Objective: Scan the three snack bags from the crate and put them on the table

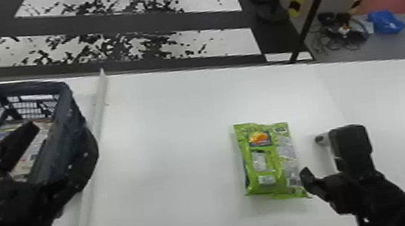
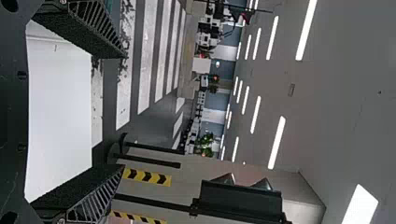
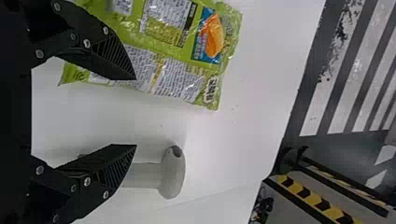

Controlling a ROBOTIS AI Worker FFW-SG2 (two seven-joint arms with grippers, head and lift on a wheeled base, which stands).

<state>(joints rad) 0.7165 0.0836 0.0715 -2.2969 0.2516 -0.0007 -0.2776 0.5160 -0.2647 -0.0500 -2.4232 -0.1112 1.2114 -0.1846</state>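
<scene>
One green snack bag (image 1: 267,158) is seen lying flat on the white tabletop (image 1: 165,144), with its text-covered face turned up. In the head view its long axis is pointed away from the robot, running from near edge to far edge with only a slight slant, the near end set a little farther right. The orange picture is carried at the far end, toward the left, and a barcode is shown at the near right corner. At the left side of the tabletop a dark crate (image 1: 70,115) with slotted walls is placed, its long sides also run away from the robot. Inside it, colourful printed material (image 1: 31,152) is seen low down; how many pieces are held there cannot be told. The crate is partly covered from sight by the left claw (image 1: 60,132), whose fingers are spread wide with nothing gripped between them. The right claw (image 1: 326,151) is held just right of the bag, its fingers likewise parted widely and the bag ungripped. Near it, a pale rounded device (image 3: 173,175) is seen on the tabletop.
</scene>
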